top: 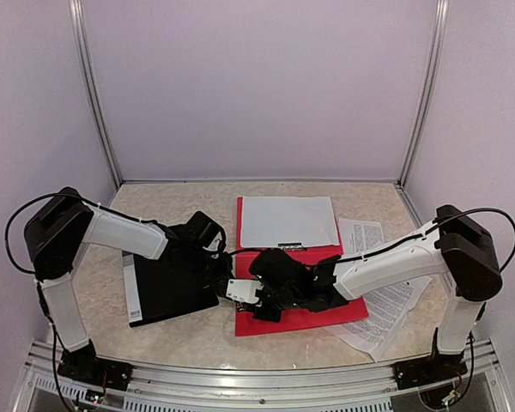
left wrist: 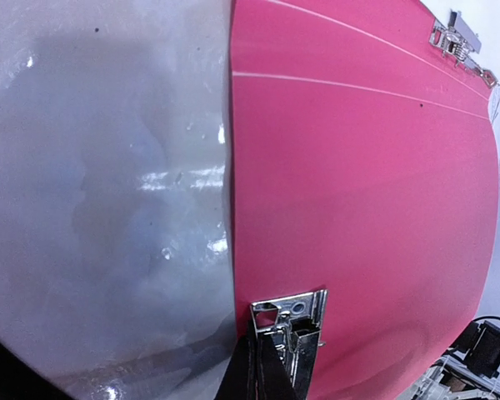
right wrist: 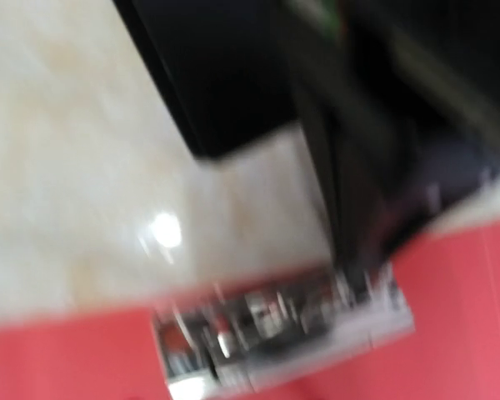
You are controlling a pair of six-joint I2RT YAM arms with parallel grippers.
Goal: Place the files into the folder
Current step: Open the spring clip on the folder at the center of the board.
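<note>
Top external: red folder [top: 326, 313] lies open in the middle, one blank sheet [top: 287, 221] on its far half. Printed sheets [top: 386, 302] lie loose just right of it, partly under the right arm. Left gripper [top: 221, 257] is at the folder's left edge. In left wrist view its fingers [left wrist: 258, 375] meet a metal clip [left wrist: 290, 315]; pinching or not, can't tell. Right gripper [top: 259, 296] hangs over the folder; wrist view too blurred, state unclear. Paper's prob. light, floppy, slippery: best taken at a free edge/corner.

Dense black print on the loose sheets [top: 393, 300], too small to read, nothing else legible
</note>
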